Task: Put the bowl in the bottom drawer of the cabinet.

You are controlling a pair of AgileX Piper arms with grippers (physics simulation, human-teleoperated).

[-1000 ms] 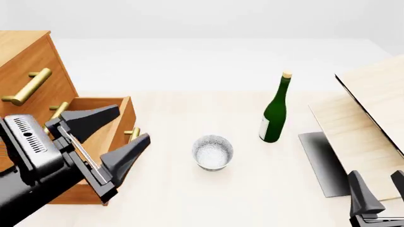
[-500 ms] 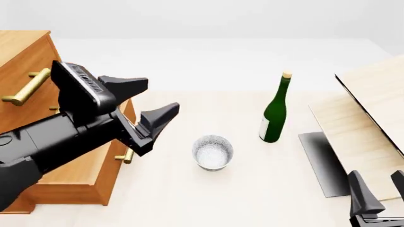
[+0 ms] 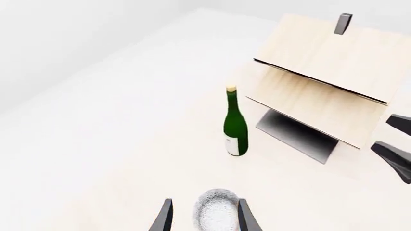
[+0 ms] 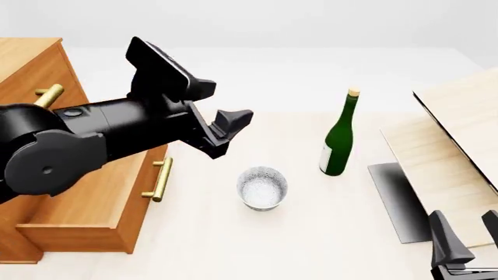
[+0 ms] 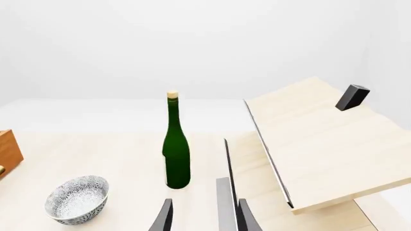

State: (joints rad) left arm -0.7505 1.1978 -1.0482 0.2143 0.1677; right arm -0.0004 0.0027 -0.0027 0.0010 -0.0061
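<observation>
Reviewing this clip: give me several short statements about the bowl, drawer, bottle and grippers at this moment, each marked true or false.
1. The bowl sits on the table, held by neither gripper. True.
2. The bottom drawer is pulled out of the cabinet. True.
3. The green bottle lies on its side. False: it stands upright.
4. The left gripper is shut on the bowl. False: it is open, above the bowl.
5. The bowl is inside the drawer. False: it is beside it, on the table.

Left gripper (image 3: 202, 219) with fingers apart, above the bowl (image 3: 217, 214); a green bottle (image 3: 235, 126) stands upright beyond, near pale boards (image 3: 321, 72).
</observation>
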